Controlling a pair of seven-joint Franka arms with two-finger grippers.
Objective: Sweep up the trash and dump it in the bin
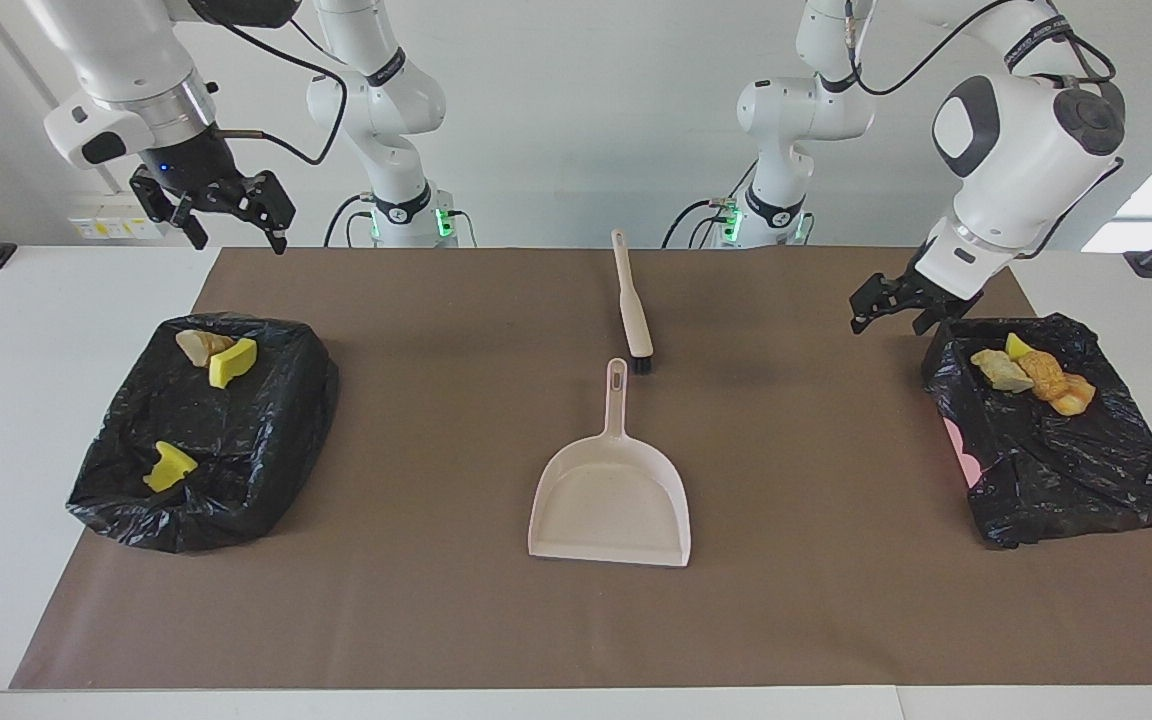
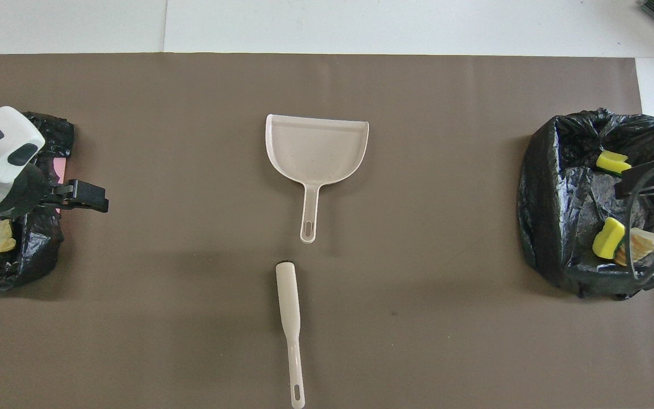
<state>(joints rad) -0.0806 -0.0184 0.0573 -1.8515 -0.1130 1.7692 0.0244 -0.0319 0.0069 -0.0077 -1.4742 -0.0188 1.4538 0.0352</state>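
Both tools stand apart and empty: left tool at the three-o'clock bin, whose bag could snag; right tool waits at ten o'clock.
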